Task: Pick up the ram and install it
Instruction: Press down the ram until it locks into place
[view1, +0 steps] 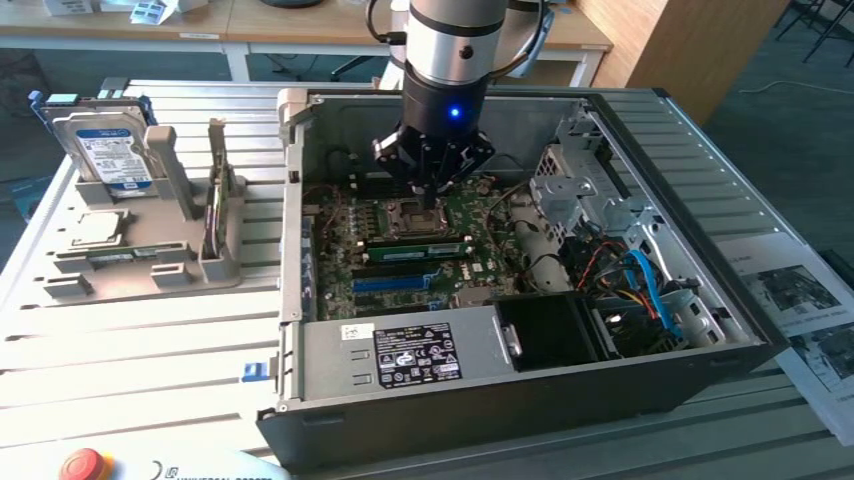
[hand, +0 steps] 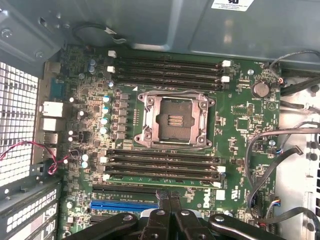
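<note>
Inside the open dark grey computer case (view1: 534, 405), which lies on its side on the slatted metal worktop (view1: 134, 350), the black gripper (view1: 424, 208) on the silver arm hangs over the green motherboard, above the memory slots beside the square metal processor socket (view1: 398, 214). Its jaws are closed tight with nothing between them; in the wrist view the two dark fingers of the gripper (hand: 167, 197) press flat together, their tips over the board between the socket (hand: 172, 120) and the long blue expansion slot (hand: 125, 204). The ram (view1: 418, 248), a long thin green circuit-board stick, stands on edge in one of the black memory slots just beside the socket, on the side facing the blue slot (view1: 396, 283), and runs parallel to it. It sits close under the closed jaws, though whether they touch it cannot be told. Further from the socket, past the blue slot, lies the grey power supply box with a black and white label (view1: 414, 355), and a bundle of blue and orange cables (view1: 647, 285) fills the corner of the case beside it. Well apart from the socket, outside the case, a grey plastic holder (view1: 134, 272) on the worktop carries an upright hard drive with a blue and white label (view1: 107, 150) and a square silver processor chip (view1: 96, 228).
</note>
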